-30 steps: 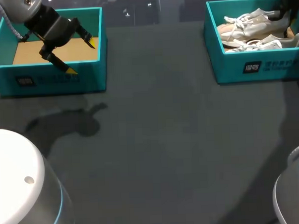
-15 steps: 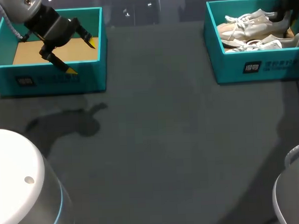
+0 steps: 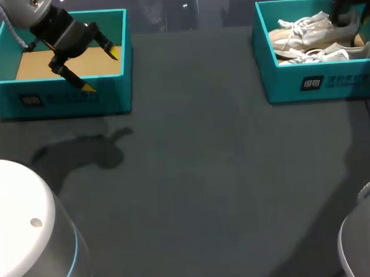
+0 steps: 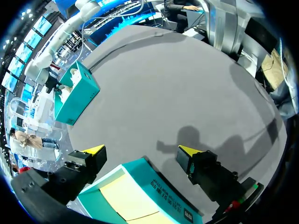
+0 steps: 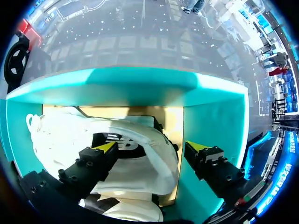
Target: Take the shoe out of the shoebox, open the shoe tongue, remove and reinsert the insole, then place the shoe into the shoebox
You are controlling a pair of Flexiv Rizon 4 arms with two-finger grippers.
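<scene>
Two pale beige-and-white shoes lie in the teal shoebox [image 3: 311,81] at the far right: one shoe [image 3: 303,26] toward the back, the other [image 3: 319,51] along the front wall. My right gripper [image 3: 344,7] hangs over the box's right end. In the right wrist view this gripper [image 5: 150,147] is open. Its fingers straddle the heel of the white shoe [image 5: 140,175] without touching it, and one fingertip [image 5: 196,147] is near the box wall [image 5: 210,107]. My left gripper [image 3: 100,70] is open and empty above the empty teal box [image 3: 66,97].
The empty box at the far left shows a bare cardboard floor [image 4: 126,200] under my left gripper [image 4: 142,150]. Dark table surface [image 3: 192,163] stretches between the two boxes and toward the front, where both arm bases stand at the corners.
My right gripper has opened, letting go of the shoe's heel, and has risen slightly toward the back of the box. The left arm has not moved.
</scene>
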